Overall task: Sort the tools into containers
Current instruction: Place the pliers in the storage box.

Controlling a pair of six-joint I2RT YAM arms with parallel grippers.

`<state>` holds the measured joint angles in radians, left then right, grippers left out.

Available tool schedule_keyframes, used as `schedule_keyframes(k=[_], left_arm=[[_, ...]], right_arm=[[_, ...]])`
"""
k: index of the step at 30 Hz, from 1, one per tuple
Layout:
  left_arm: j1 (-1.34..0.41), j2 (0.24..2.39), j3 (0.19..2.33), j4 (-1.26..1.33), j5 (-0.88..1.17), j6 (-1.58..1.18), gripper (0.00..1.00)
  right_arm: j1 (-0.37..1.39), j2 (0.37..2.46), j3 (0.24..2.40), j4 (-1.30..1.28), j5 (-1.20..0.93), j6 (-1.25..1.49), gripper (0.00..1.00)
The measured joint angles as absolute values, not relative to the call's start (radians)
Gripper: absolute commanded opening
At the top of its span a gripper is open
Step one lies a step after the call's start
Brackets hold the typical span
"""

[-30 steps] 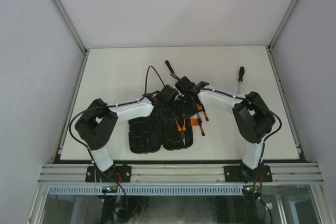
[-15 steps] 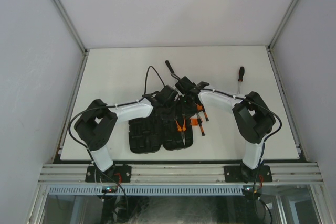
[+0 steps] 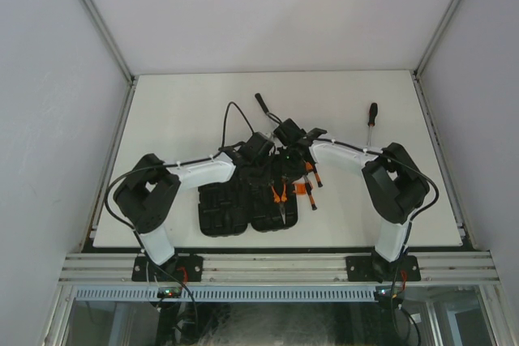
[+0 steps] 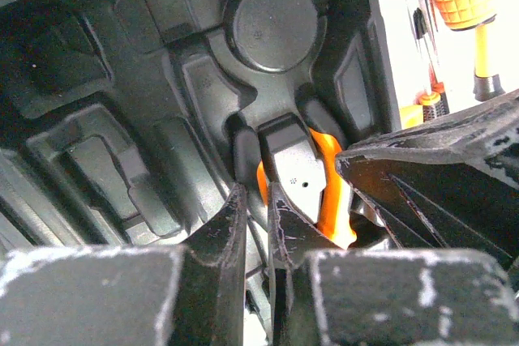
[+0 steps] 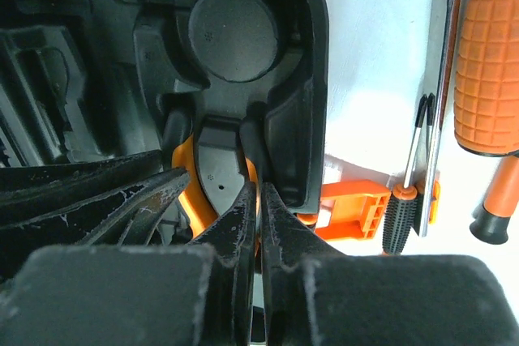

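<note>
Tool case [image 3: 227, 208] lies open, both halves flat on the surface [image 3: 178, 119], near the front edge and midway between the two arm bases. Moulded slots face up.

Pliers [image 4: 292, 176] sit in the right half of the case, in a shaped slot just below a round moulded boss. The orange handles run towards the wrist cameras. The overhead view shows the orange of the handles in the right half.

Left end effector [image 4: 257, 200]: fingers drawn in to a thin slit, tips down inside the case at the pliers. A strip of one orange handle sits in the slit, so I read it as clamped on that handle. How firmly it grips is not visible.

Right end effector [image 5: 257, 200]: fingers nearly together with a strip of orange handle between them. The tips are at the pliers' other orange handle, close against the inner wall of the slot. Whether they grip it cannot be told. The two end effectors are side by side over the same slot.

Outside the case, on its right:
- The orange latch [image 5: 353, 208] projects from the case rim.
- A slim screwdriver [image 5: 397, 220] with a black ribbed grip lies just beside the latch.
- An orange ribbed handle [image 5: 486, 62] lies a little further out.

A long black-handled screwdriver [image 3: 371, 117] lies alone on the surface, far right, well apart from the case. A black tool handle [image 3: 261, 103] sticks out beyond the wrists on the far side, and its head is hidden.
</note>
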<state>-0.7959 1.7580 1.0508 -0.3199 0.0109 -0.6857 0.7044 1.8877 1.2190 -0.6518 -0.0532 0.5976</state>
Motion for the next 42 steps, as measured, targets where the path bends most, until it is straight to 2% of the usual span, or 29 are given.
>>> schedule_keyframes(k=[12, 17, 26, 37, 42], left_arm=[[-0.797, 1.734, 1.028, -0.297, 0.002, -0.688, 0.00], [-0.802, 1.725, 1.029, -0.305, -0.011, -0.688, 0.02], [-0.809, 1.652, 1.032, -0.409, -0.030, -0.658, 0.18], [-0.765, 1.433, 1.030, -0.430, -0.031, -0.623, 0.26], [-0.706, 1.282, 0.936, -0.395, -0.037, -0.617, 0.31]], right_arm=[[0.727, 1.735, 1.084, -0.497, 0.002, 0.622, 0.01], [0.734, 1.724, 1.086, -0.504, 0.010, 0.620, 0.07], [0.729, 1.658, 1.090, -0.582, -0.044, 0.601, 0.17], [0.714, 1.481, 1.104, -0.598, 0.000, 0.583, 0.35], [0.714, 1.452, 1.092, -0.589, 0.034, 0.588, 0.41]])
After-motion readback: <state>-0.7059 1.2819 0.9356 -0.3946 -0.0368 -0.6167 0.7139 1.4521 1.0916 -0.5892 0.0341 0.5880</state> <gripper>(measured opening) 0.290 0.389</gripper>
